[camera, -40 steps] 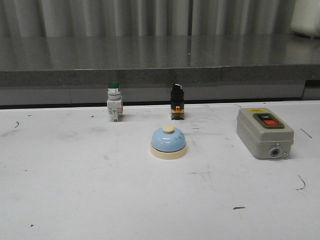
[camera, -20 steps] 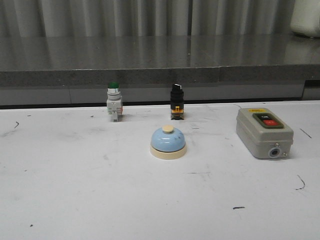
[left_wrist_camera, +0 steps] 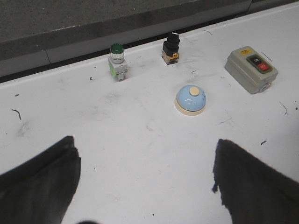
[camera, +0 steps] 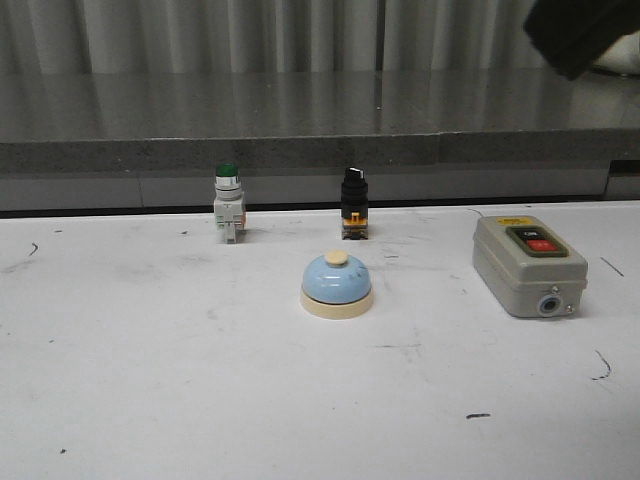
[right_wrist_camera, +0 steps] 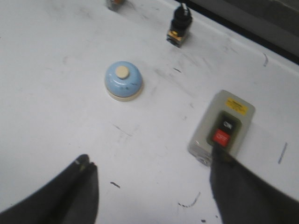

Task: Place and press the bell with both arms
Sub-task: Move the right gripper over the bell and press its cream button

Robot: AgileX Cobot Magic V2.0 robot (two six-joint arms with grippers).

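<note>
Green-capped pushbutton point(camera: 228, 203) at back left; black selector switch point(camera: 353, 203) further right; bell point(camera: 337, 285) upright mid-table just in front of that; grey switch box point(camera: 529, 265) off right; left gripper point(left_wrist_camera: 145, 179) spread wide, holding nothing; right gripper point(right_wrist_camera: 154, 193) likewise spread, empty.

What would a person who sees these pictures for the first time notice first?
Probably the light-blue bell with its cream button, alone near the middle of the white table. To its right lies a grey switch box with a red button; behind stand a green-capped pushbutton and a black selector switch. Both wrist views show open grippers above the table, holding nothing.
</note>
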